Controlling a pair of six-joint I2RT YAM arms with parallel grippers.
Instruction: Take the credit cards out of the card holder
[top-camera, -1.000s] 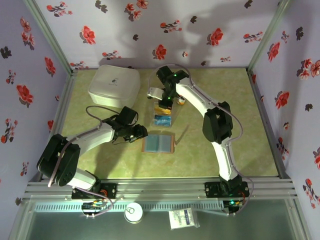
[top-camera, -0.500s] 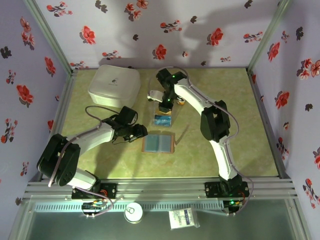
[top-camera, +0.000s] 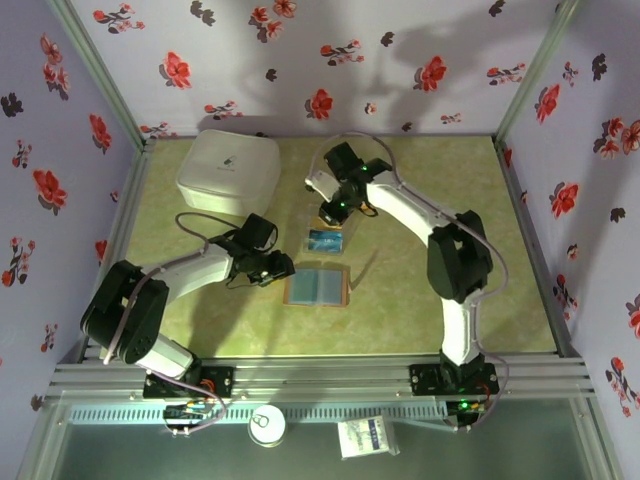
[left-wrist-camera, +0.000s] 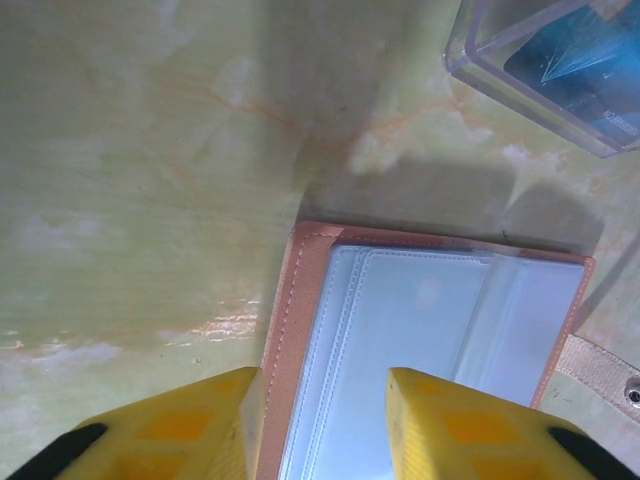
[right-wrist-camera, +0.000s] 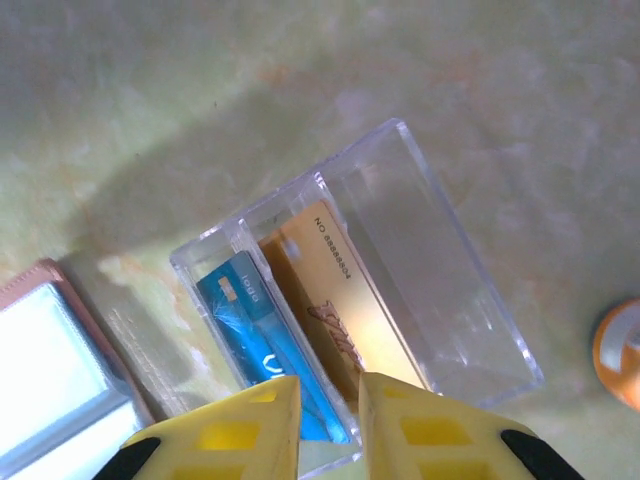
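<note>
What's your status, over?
Left end effector open over the open wallet. Right end effector slightly open, empty, above the tray. Blue card and tan card in tray. Nothing blocking.

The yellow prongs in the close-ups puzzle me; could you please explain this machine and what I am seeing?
These are two robot arms, left and right, bolted to a green table. The wide picture looks down from above; each close-up comes from a wrist camera, and the yellow prongs are fingers of the left end effector and right end effector. On it lie an open brown card holder, a clear tray holding a blue card and a tan card, and a white lidded box. Neither end effector holds anything.
</note>
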